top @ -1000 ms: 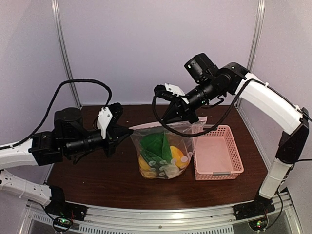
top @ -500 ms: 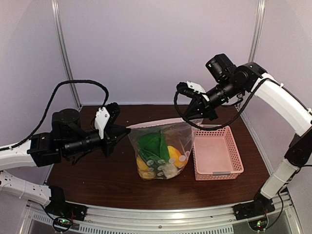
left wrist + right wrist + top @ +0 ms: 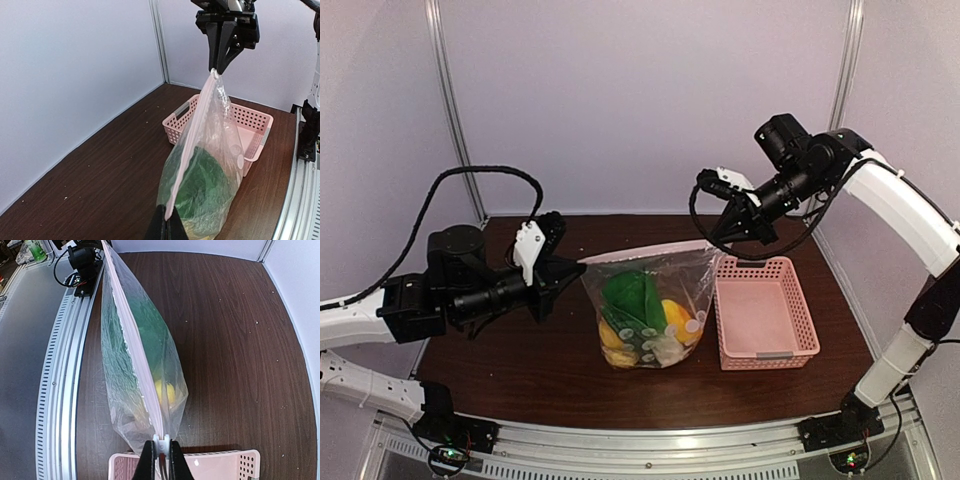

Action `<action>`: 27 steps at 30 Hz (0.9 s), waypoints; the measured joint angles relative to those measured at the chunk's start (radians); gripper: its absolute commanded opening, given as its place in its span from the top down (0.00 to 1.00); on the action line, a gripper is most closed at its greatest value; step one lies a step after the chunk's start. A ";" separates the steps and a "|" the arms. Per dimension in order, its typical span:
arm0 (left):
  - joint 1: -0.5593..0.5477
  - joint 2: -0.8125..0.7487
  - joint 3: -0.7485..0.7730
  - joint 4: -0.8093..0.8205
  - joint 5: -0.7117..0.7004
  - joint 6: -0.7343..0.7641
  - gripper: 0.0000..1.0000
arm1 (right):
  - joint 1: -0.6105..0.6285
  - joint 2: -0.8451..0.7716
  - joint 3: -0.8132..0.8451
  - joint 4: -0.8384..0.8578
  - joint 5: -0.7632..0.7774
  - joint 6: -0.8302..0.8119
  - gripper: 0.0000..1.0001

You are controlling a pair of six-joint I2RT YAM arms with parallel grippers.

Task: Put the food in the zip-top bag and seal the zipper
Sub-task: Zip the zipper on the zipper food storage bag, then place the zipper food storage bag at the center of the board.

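Note:
The clear dotted zip-top bag (image 3: 645,310) hangs upright over the table with the food inside: green vegetable (image 3: 632,296), yellow lemons (image 3: 675,315) and pale pieces at the bottom. The pale zipper strip (image 3: 645,252) runs taut along its top. My left gripper (image 3: 582,266) is shut on the bag's left top corner (image 3: 172,210). My right gripper (image 3: 715,240) is shut on the white slider tab (image 3: 161,443) at the right end of the zipper (image 3: 132,340). The bag also shows in the left wrist view (image 3: 205,175), the green vegetable (image 3: 120,347) and a lemon (image 3: 165,390) in the right wrist view.
The pink perforated basket (image 3: 800,310) stands just right of the bag, and it shows no food inside; it also shows in the left wrist view (image 3: 255,125) and the right wrist view (image 3: 220,465). Grey walls close the back and sides. A metal rail (image 3: 650,455) runs along the near edge.
My right gripper has moved right along the bag's top edge, from about its middle to its right end. The left gripper kept hold of the left corner.

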 measured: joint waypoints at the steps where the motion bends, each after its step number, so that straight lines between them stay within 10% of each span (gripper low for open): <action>1: 0.000 0.000 -0.001 0.000 -0.001 0.000 1.00 | -0.004 -0.002 -0.003 -0.003 0.000 -0.003 1.00; 23: 0.272 0.165 0.107 0.172 0.153 0.135 1.00 | -0.055 0.200 0.292 0.037 0.029 0.036 1.00; 27: 0.271 0.085 0.042 0.152 0.254 0.091 0.74 | -0.041 0.069 0.082 0.076 -0.006 0.010 0.89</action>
